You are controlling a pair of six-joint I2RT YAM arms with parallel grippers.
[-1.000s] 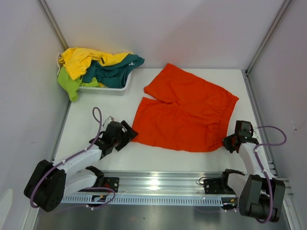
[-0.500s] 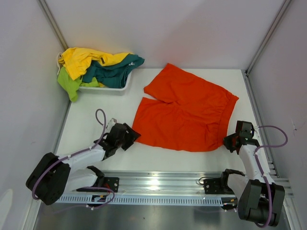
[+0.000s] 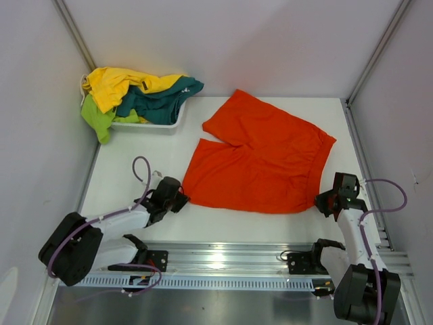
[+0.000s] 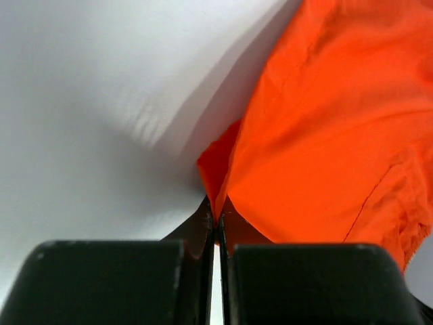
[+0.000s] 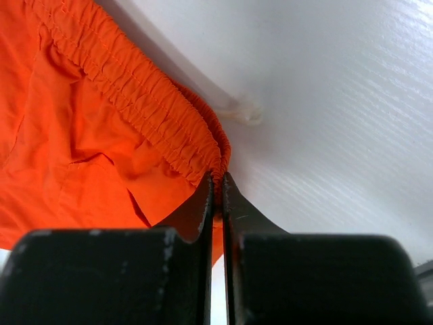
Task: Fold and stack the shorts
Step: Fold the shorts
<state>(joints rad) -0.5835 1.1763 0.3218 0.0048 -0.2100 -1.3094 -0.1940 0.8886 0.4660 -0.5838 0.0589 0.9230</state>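
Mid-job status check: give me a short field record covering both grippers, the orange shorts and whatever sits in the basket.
left gripper: shut on the near leg's hem corner of the orange fabric shorts
right gripper: shut on the near corner of their elastic waistband
orange fabric shorts: spread flat, unfolded, on the white table
white plastic basket: far left; holds crumpled yellow shorts and teal shorts; lime-green shorts hang over its rim
stack: not started

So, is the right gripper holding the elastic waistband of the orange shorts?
Yes, the right gripper is shut on the gathered waistband corner of the orange shorts.
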